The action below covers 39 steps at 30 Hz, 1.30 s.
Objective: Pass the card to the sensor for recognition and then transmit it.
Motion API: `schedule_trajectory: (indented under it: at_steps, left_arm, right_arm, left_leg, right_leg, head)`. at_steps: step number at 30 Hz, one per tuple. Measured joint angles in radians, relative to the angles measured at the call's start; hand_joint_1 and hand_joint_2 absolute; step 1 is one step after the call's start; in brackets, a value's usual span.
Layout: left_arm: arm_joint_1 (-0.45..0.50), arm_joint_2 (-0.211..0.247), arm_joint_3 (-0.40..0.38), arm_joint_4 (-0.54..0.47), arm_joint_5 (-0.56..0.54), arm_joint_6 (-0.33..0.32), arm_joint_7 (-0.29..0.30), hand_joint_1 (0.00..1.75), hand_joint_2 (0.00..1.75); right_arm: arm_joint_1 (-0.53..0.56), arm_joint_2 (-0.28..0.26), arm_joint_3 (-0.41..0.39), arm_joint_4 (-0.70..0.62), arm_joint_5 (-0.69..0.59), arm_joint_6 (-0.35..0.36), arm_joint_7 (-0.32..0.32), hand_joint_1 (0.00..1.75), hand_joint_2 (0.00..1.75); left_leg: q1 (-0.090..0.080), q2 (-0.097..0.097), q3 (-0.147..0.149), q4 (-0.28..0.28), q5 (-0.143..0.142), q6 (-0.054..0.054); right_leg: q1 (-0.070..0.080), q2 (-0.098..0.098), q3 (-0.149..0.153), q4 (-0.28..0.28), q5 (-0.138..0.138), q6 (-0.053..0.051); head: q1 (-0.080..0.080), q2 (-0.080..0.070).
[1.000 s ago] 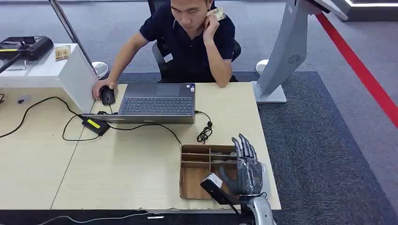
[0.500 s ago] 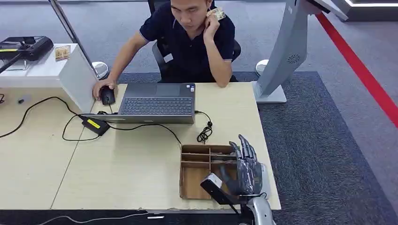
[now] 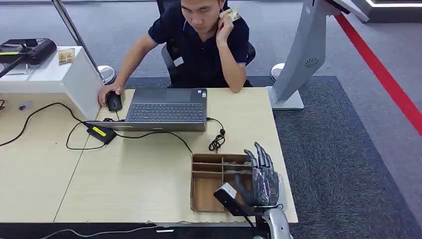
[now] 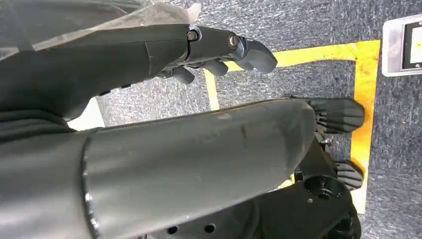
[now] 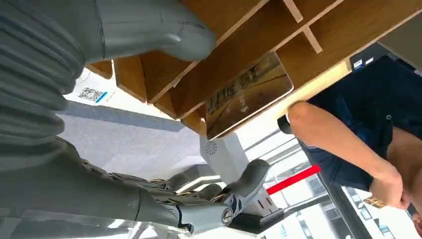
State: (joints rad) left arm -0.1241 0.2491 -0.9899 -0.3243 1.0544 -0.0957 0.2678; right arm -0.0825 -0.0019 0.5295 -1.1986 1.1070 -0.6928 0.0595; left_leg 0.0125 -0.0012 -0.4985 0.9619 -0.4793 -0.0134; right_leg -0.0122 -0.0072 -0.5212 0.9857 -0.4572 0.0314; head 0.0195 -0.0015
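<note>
Head view: the right hand (image 3: 261, 180) hovers over the right-hand compartments of the wooden divider tray (image 3: 206, 186), which sits at the near right corner of the desk (image 3: 134, 174); its fingers are extended and spread, closed on nothing. Beyond the tray a laptop (image 3: 166, 108) lies in front of a seated person (image 3: 199, 42), who rests one hand on a mouse (image 3: 114, 101) and holds a small card-like item (image 3: 231, 15) up beside the head. A black cable (image 3: 217, 142) lies coiled between laptop and tray. Left wrist view: the left hand (image 4: 214, 50) hangs over dark carpet marked with yellow tape (image 4: 366, 94), fingers loosely curled inward with nothing in them. Right wrist view: the card (image 5: 246, 94) stands leaning in a tray compartment, bounded by wooden dividers (image 5: 298, 20), between the right hand's thumb (image 5: 164, 30) and its fingers (image 5: 244, 186), apart from both. The hand is not touching the card.
</note>
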Motion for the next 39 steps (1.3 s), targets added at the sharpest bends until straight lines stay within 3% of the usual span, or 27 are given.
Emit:
schedule_trajectory:
  at_steps: [6,17,21,31,39]
  left_arm:
    - [0.000,0.000,0.000,0.000,-0.002,0.000,0.000,0.00,0.00]
    - [0.000,0.000,0.000,0.000,-0.002,-0.002,-0.001,0.00,0.00]
    - [0.000,0.000,0.000,0.000,-0.002,-0.002,-0.001,0.00,0.00]
    - [0.000,0.000,0.000,0.000,-0.003,-0.002,-0.001,0.00,0.00]
    - [0.000,0.000,0.000,0.000,-0.005,-0.003,-0.002,0.00,0.00]
  right_arm:
    - [0.000,0.000,0.000,0.002,0.000,0.000,0.000,0.70,1.75]
    - [0.000,0.000,-0.001,0.002,0.000,0.000,0.000,0.65,1.75]
    - [-0.001,0.001,-0.001,0.003,0.000,0.000,0.000,0.72,1.75]
    - [-0.001,0.006,-0.006,0.006,0.000,0.000,-0.003,0.61,1.75]
    - [-0.011,0.008,-0.006,0.006,0.000,0.000,-0.011,0.75,1.75]
  left_leg:
    - [0.000,0.000,0.000,0.000,0.000,0.000]
    - [0.000,0.000,0.000,0.000,0.000,0.000]
    - [0.000,0.000,0.000,0.000,0.000,0.000]
    - [0.000,0.000,0.000,0.000,0.000,0.000]
    - [0.000,0.000,0.000,0.000,0.000,0.000]
  right_leg:
    - [0.000,0.000,0.000,0.000,0.000,0.000]
    - [0.000,0.000,0.000,0.000,0.000,0.000]
    - [0.000,0.000,0.000,0.000,0.000,0.000]
    - [0.000,0.000,0.000,0.000,0.000,0.000]
    - [0.000,0.000,0.000,0.000,0.000,0.000]
  head:
    - [0.000,0.000]
    - [0.000,0.000]
    - [0.000,0.000]
    - [0.000,0.000]
    - [0.000,0.000]
